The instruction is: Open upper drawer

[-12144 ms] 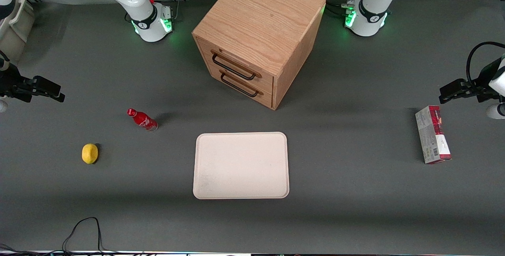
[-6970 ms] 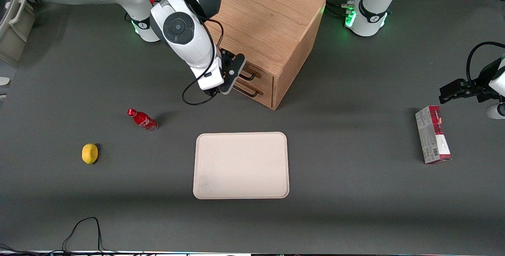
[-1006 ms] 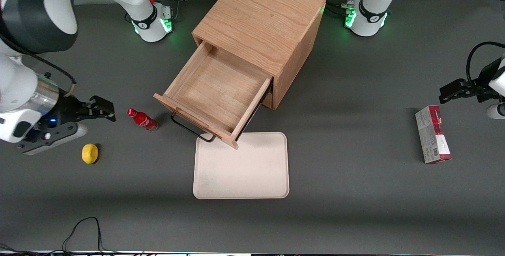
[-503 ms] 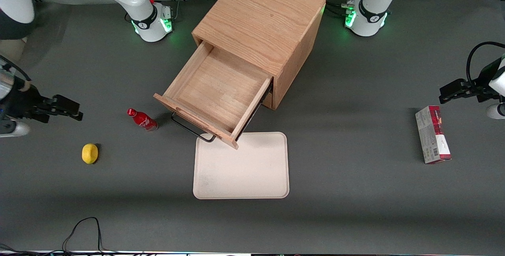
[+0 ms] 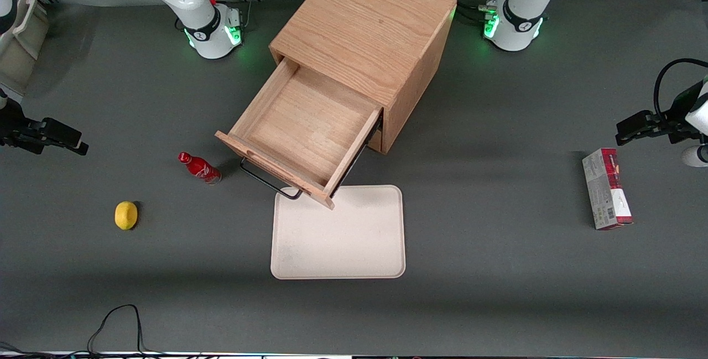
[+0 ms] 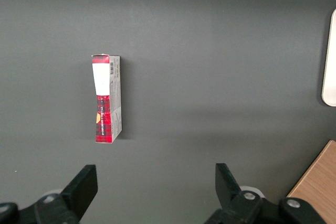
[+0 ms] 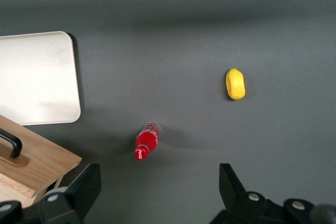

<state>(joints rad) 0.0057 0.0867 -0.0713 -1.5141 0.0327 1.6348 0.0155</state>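
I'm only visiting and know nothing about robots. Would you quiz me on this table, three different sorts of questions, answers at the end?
1. True or false: the top drawer of the wooden cabinet is pulled out and has nothing in it.
2. Which lies nearer the front camera: (a) the lemon or (b) the red bottle?
3. Fill in: the working arm's pincer is open, up over the working arm's end of the table, holding ____.

Key
1. True; its front corner overhangs the cream tray.
2. (a), the lemon.
3. Nothing; the wrist view shows its two fingers spread with only table between them.
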